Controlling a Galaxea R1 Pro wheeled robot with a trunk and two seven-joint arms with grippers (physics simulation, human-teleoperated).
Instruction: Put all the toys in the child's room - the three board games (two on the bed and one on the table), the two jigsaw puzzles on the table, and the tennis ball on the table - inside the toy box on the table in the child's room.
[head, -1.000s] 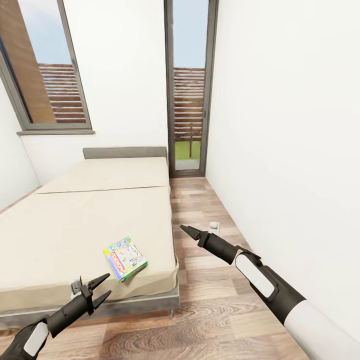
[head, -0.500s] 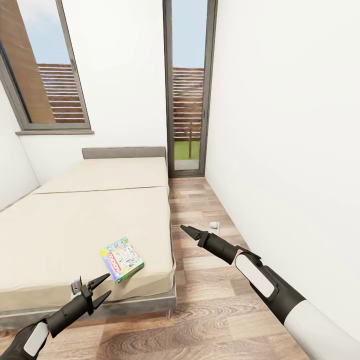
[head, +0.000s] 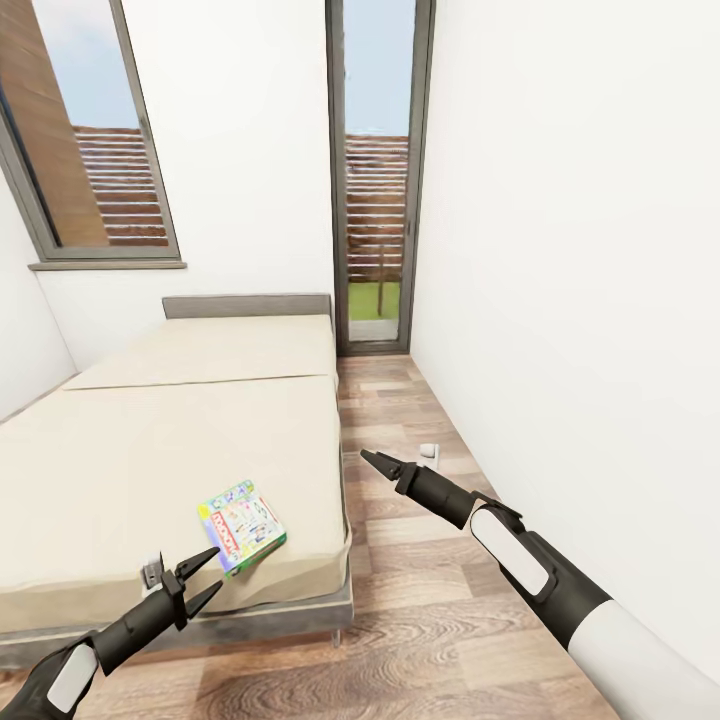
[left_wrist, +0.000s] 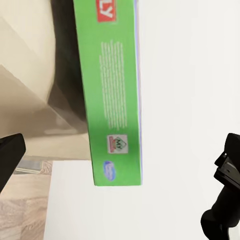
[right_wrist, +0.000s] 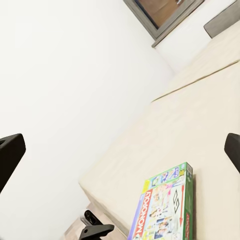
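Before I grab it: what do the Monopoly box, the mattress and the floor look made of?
Monopoly box: seemingly printed cardboard, with crisp flat edges and colourful artwork. Mattress: plain matte beige, probably fabric; it sags slightly at the corner. Floor: wood-look planks, with visible grain and a faint sheen.

A wide bed (head: 150, 440) with a beige mattress and a grey frame stands against the far wall under a window (head: 85, 140). A Monopoly box (head: 240, 512) lies flat near the bed's near right corner. The left tool (head: 207, 578) hangs over the bed's near edge, fingers spread, empty. The right tool (head: 372, 462) hangs over the wood-plank floor (head: 420, 610), beside the bed's right edge.
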